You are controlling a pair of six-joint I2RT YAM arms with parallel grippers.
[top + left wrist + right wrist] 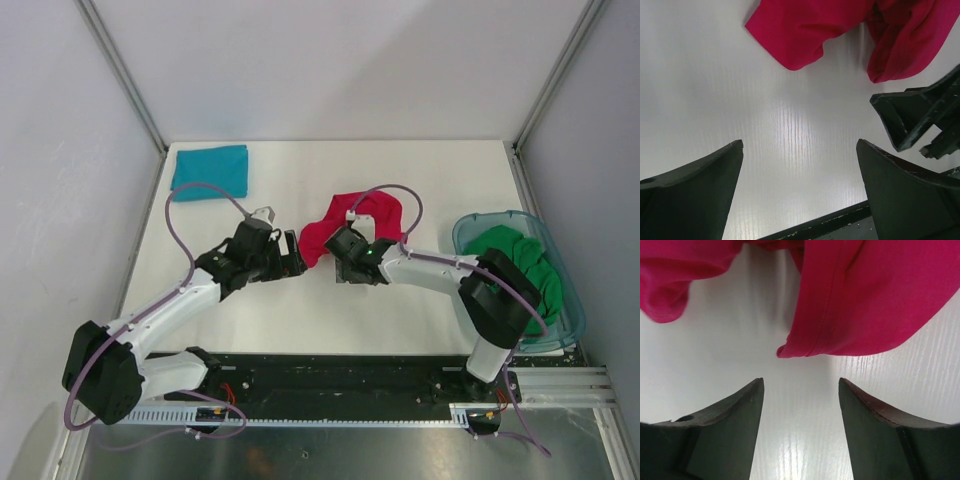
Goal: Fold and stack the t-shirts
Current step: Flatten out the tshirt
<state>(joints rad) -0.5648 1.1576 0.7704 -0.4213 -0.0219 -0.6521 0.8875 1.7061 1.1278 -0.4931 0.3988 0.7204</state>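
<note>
While agape, left claw (799, 146) and right claw (800, 383) beside crumpled crimson t-shirt (324, 232).

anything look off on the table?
Red t-shirt lies crumpled mid-table, not folded; green t-shirt is bunched in the tub. Teal t-shirt sits folded far left. Nothing spilled or damaged.

The red shirt (325, 235) is seen crumpled just ahead of the left gripper (800, 145) and right gripper (800, 385). The teal shirt (210, 172) is folded flat well beyond the left gripper. The green shirt (512, 243) is bunched well right of the right gripper.
</note>
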